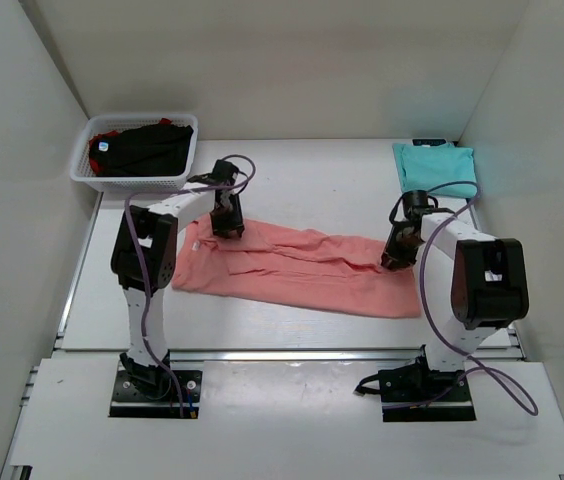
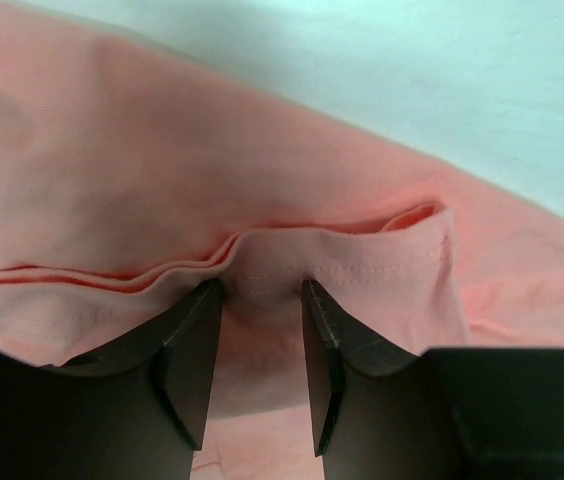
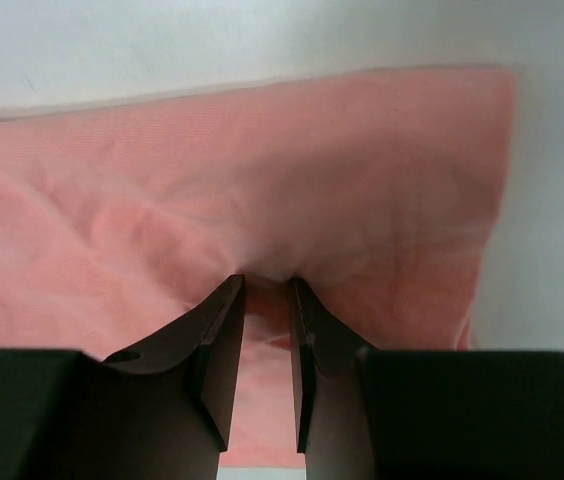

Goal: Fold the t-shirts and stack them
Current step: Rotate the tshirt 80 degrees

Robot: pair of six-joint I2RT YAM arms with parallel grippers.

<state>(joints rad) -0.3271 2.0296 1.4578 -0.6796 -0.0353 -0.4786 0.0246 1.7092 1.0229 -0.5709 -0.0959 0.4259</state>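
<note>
Lying across mid-table, the salmon-pink t-shirt (image 1: 302, 275) runs its long axis from 10 o'clock to 4 o'clock; which end is the collar is unclear. The left gripper (image 1: 227, 230) sits at the shirt's 11 o'clock edge, jaws part open, at a hemmed fold. The right gripper (image 1: 394, 262) is at its 3 o'clock end, jaws narrow, at bunched cloth. A folded teal t-shirt (image 1: 434, 163) lies at 1 o'clock. A white mesh basket (image 1: 132, 183) at 11 o'clock holds a black t-shirt (image 1: 147, 145).

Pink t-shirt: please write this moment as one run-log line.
stage: folding | left gripper: part open at pink t-shirt | right gripper: slightly open at pink t-shirt | teal t-shirt: folded, far right
</note>
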